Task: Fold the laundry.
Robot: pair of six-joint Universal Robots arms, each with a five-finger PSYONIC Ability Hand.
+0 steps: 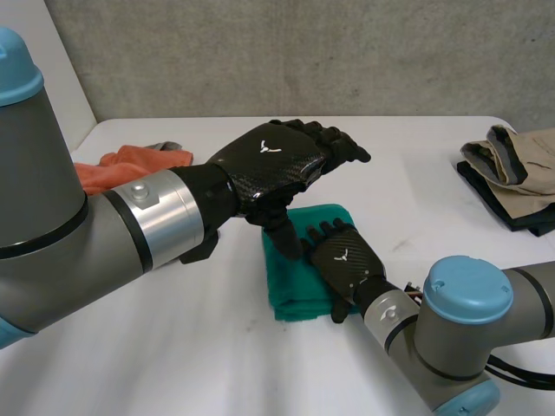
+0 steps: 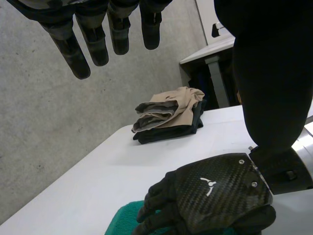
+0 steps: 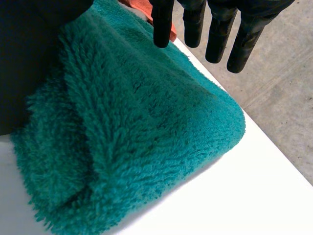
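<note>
- A teal towel (image 1: 295, 282), folded into a thick fluffy rectangle, lies flat in the middle of the white bench (image 1: 173, 347). In the right wrist view (image 3: 146, 122) its layers show as a rounded fold with a stepped edge.
- The right robot hand (image 1: 345, 262) lies palm-down over the towel's near half. Its fingers (image 3: 215, 34) are straight and spread apart, reaching toward the towel's far edge and gripping nothing. In the left wrist view (image 2: 215, 196) the fingertips meet the towel's pile (image 2: 124, 218).
- The left robot hand (image 1: 273, 160) hovers above the towel's far edge, higher than the right robot hand. Its fingers (image 2: 93, 39) are straight and apart, holding nothing, and its thumb points down toward the towel.
- Left of the towel, well apart from it, an orange cloth (image 1: 130, 165) lies crumpled near the bench's back edge.
- Right of the towel, well apart, sits a pile of folded clothes (image 1: 520, 169), beige on top of a dark piece, also seen beyond the right robot hand in the left wrist view (image 2: 168, 115).
- A grey concrete wall (image 1: 303, 52) stands behind the bench.
</note>
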